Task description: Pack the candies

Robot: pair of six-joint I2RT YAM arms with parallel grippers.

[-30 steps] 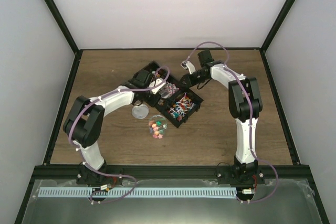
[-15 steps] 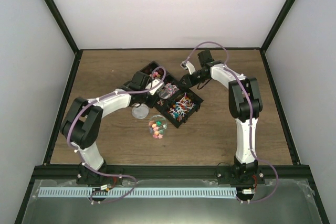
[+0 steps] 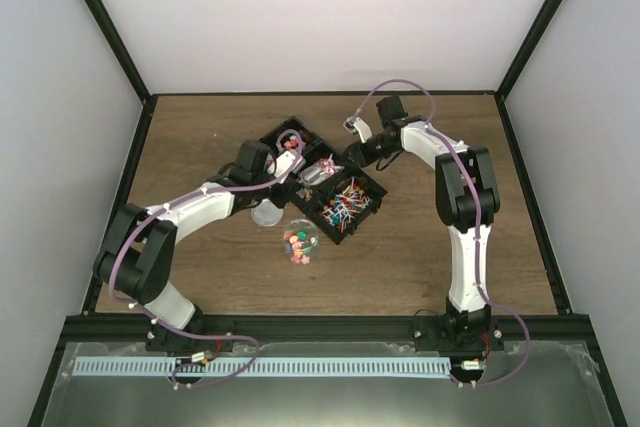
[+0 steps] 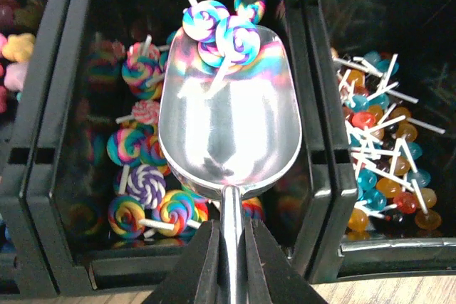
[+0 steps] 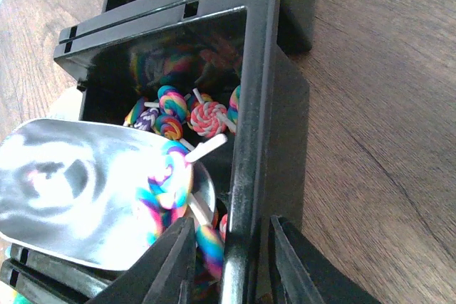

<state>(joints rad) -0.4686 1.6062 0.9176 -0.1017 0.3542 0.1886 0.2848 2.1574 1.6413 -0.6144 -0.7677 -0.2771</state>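
On the bench (image 3: 200,137), black bins (image 3: 362,215) hold the candies (image 4: 146,176) (swirl lollipops). Only the left wrist view shows the left end effector (image 4: 228,258) clamped on the scoop (image 4: 228,112) handle. The right end effector (image 5: 230,229) straddles a bin wall, slightly parted.

Candies (image 4: 142,176) fill a black tray (image 4: 324,105) of compartments: rainbow swirl lollipops on white sticks heaped in the middle one, small round lollipops (image 4: 385,169) in blue, red, orange and yellow tangled in the one to its right, pink and yellow pieces (image 4: 14,55) at far left. A few swirl lollipops (image 4: 221,33) lie at the front lip of a shiny metal scoop (image 4: 228,126) above the middle compartment. On the counter (image 3: 420,257), more bright pieces sit in a clear jar (image 3: 300,237).
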